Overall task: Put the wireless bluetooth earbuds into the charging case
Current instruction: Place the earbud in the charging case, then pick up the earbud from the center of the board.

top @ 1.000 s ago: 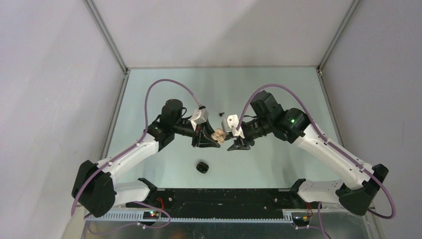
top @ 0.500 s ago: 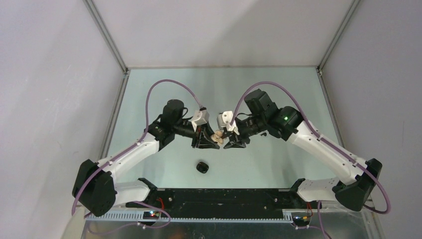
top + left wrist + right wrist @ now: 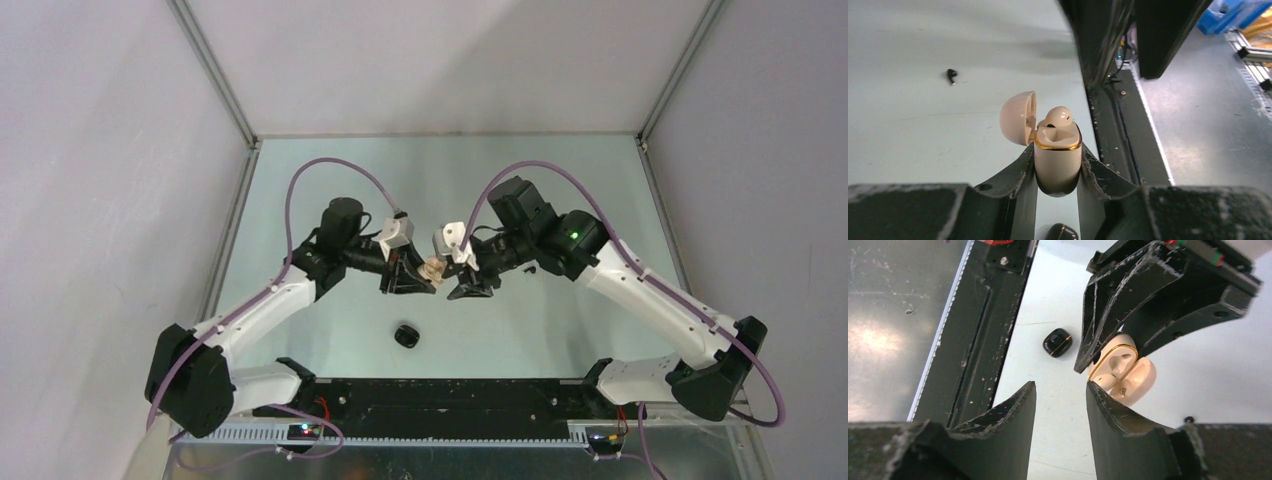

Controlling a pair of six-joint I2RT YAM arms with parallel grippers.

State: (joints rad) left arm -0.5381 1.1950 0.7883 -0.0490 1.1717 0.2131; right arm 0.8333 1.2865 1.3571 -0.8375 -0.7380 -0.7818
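Left gripper (image 3: 1057, 156) pinches the open cream case (image 3: 1058, 167) steady, centre frame, for easy loading; right gripper (image 3: 1060, 390) hovers beside it, parted, empty.

The left arm (image 3: 265, 300) and the right arm (image 3: 650, 295) are both reached forward from their bases and bent inward, in near mirror poses. The two grippers are brought close together, tips pointing at each other, midway between the bases. The left gripper (image 3: 418, 278) is clamped on a case (image 3: 1058, 160), with one jaw pressed against each side of its lower half. The right gripper (image 3: 1060, 390) is held partly apart, and nothing is seen between its jaws. From the right wrist, the left fingers are seen just beyond the right-hand fingertip. A cable is looped above each wrist (a green light is lit on the right forearm).
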